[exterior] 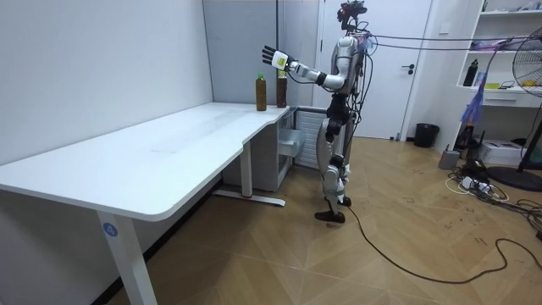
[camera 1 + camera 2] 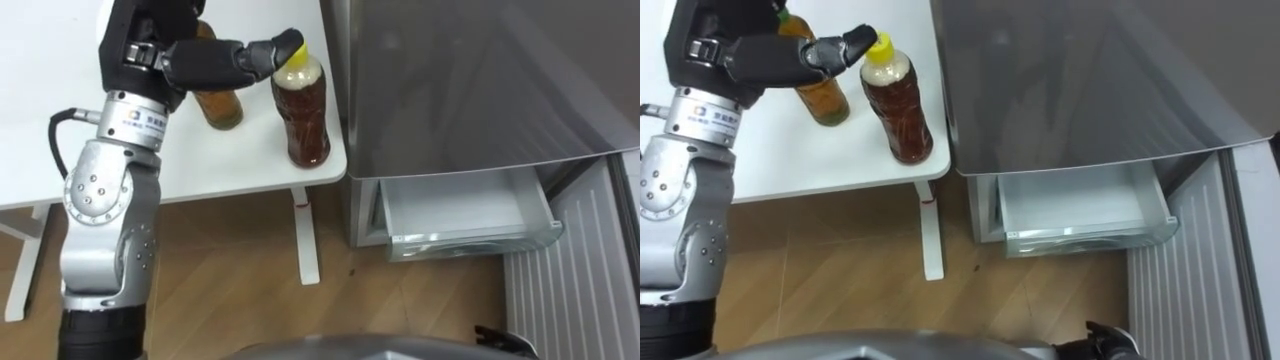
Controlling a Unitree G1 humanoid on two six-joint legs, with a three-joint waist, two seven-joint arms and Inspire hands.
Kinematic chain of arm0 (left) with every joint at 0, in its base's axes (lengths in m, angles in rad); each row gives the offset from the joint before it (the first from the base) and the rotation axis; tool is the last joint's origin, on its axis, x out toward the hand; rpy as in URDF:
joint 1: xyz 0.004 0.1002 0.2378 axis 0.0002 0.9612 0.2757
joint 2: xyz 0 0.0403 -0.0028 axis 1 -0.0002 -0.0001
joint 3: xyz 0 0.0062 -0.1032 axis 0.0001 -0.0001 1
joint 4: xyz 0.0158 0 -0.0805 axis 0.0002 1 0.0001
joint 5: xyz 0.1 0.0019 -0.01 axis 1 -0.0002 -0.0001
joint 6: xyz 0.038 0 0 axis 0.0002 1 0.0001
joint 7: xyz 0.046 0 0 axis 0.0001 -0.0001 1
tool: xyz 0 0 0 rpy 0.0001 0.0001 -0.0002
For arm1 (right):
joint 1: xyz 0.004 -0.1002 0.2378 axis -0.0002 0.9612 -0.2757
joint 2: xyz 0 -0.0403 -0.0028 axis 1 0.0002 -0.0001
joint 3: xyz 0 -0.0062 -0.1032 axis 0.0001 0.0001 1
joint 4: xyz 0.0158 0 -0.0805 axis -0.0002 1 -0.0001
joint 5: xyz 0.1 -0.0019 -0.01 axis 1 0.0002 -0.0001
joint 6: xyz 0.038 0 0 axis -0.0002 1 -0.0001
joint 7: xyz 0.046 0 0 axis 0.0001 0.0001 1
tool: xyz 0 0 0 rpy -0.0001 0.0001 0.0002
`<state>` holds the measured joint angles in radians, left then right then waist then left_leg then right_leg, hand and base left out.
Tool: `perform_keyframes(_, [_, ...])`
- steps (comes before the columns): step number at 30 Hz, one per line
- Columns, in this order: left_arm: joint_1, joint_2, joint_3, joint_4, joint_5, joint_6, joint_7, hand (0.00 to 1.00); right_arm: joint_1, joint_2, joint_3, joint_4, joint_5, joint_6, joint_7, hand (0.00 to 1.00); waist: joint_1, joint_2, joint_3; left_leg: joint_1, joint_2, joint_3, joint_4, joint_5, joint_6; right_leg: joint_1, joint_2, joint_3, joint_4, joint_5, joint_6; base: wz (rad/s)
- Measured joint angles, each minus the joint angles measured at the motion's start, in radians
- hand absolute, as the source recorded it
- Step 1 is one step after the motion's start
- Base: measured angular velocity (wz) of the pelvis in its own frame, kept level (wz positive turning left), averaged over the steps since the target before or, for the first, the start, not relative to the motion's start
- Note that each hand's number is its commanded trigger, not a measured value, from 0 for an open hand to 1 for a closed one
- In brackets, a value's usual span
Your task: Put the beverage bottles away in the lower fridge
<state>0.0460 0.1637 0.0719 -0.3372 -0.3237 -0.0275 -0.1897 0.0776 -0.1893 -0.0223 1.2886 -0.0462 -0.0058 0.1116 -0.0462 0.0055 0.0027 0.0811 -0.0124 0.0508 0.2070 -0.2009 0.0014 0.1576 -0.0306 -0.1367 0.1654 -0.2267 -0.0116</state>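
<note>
Two drink bottles stand near the corner of the white table (image 2: 200, 165). The nearer one (image 2: 303, 110) holds dark brown tea and has a yellow cap. The other (image 2: 222, 105) holds amber drink, and my left hand (image 2: 190, 60) hides its top. That hand is raised over both bottles, open, with the thumb reaching right; its tip is above the yellow cap. In the room view I stand at the table's end beside the fridge, with the left hand (image 1: 275, 58) held out above the bottles (image 1: 261, 91).
The grey fridge (image 2: 480, 80) stands right of the table. Its lower drawer (image 2: 470, 215) is pulled out, white inside, with nothing in it. A ribbed grey panel (image 2: 580, 280) runs along the lower right. Wood floor lies below, with a white table leg (image 2: 305, 235).
</note>
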Motion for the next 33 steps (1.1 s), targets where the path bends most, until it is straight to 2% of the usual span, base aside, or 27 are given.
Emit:
perform_keyframes(9, [0.056, -0.010, -0.010, 0.023, 0.006, 0.004, 0.000, 0.00, 0.001, 0.000, 0.000, 0.000, 0.000, 0.008, -0.004, 0.00, 0.000, 0.000, 0.0005, 0.001, 0.000, 0.000, -0.001, 0.000, 0.000, 0.000, 0.001, -0.001, -0.003, 0.000, 0.000, 0.00])
perform_keyframes(12, [0.087, -0.018, -0.018, 0.044, 0.011, 0.029, -0.001, 0.00, 0.002, 0.000, 0.000, 0.004, 0.000, 0.008, -0.004, 0.00, 0.000, -0.001, 0.0014, 0.000, 0.000, 0.000, -0.002, 0.000, 0.000, 0.001, 0.001, -0.001, -0.013, 0.000, 0.000, 0.00])
perform_keyframes(23, [0.087, -0.022, -0.023, 0.075, 0.011, 0.036, -0.023, 0.00, 0.002, 0.000, 0.002, 0.006, 0.002, 0.016, 0.000, 0.00, -0.001, -0.003, 0.0028, 0.000, 0.000, 0.000, -0.005, 0.000, 0.000, 0.003, 0.002, -0.001, -0.012, 0.000, -0.001, 0.00])
perform_keyframes(33, [0.087, -0.021, -0.089, 0.104, 0.010, 0.046, -0.022, 0.00, 0.000, 0.002, 0.028, 0.002, 0.047, 0.023, 0.000, 0.00, 0.000, -0.009, 0.0067, -0.004, 0.000, 0.001, -0.005, 0.000, 0.000, -0.001, 0.001, 0.001, -0.014, 0.000, 0.000, 0.00])
